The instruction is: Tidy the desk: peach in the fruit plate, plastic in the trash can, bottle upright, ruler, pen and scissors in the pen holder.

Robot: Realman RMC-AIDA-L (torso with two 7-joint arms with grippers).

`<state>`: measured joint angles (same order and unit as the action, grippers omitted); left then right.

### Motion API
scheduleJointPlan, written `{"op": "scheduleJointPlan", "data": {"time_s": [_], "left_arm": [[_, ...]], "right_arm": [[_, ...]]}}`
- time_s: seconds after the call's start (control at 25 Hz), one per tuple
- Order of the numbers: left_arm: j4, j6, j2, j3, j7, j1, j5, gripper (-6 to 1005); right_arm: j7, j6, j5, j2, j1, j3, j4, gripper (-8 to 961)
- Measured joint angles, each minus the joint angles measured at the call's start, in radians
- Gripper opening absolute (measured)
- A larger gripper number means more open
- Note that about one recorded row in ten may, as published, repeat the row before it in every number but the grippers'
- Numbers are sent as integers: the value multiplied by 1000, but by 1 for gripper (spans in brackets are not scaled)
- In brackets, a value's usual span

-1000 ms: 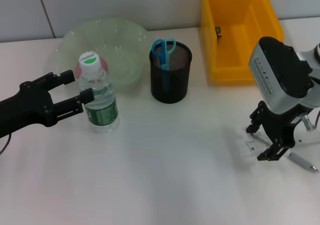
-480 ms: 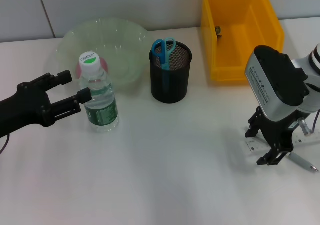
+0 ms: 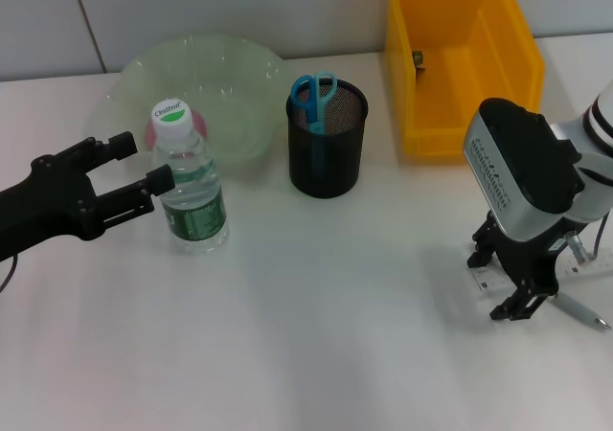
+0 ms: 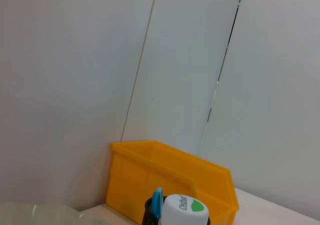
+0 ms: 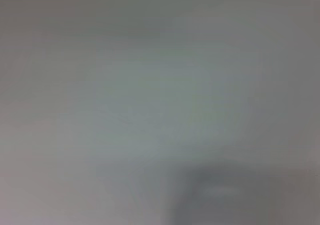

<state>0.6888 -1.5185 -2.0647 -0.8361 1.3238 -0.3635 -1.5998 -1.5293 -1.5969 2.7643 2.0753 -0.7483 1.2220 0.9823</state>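
Note:
The water bottle (image 3: pixel 194 196) stands upright in front of the glass fruit bowl (image 3: pixel 235 81); its white cap also shows in the left wrist view (image 4: pixel 185 208). A pink peach (image 3: pixel 198 124) shows behind the bottle, in the bowl. My left gripper (image 3: pixel 142 162) is open, just left of the bottle, its near fingertip (image 3: pixel 161 178) at the bottle's side. Blue scissors (image 3: pixel 313 93) stand in the black mesh pen holder (image 3: pixel 327 148). My right gripper (image 3: pixel 501 281) is open and low over the clear ruler (image 3: pixel 485 279). A pen (image 3: pixel 578 309) lies beside it.
The yellow bin (image 3: pixel 458 62) stands at the back right with a small dark item (image 3: pixel 419 59) inside; it also shows in the left wrist view (image 4: pixel 170 177). The right wrist view shows only blurred grey.
My right gripper has shifted slightly down over the ruler's end. The left gripper and the bottle have hardly moved.

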Motion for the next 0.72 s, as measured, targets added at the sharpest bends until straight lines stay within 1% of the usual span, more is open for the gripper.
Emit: {"op": "scheduleJointPlan", "data": {"time_s": [0.72], "left_arm": [[0,0,-2,0,0,0,3,798]], "right_arm": [[-5,14,2,0,-3,1,1,695]]}}
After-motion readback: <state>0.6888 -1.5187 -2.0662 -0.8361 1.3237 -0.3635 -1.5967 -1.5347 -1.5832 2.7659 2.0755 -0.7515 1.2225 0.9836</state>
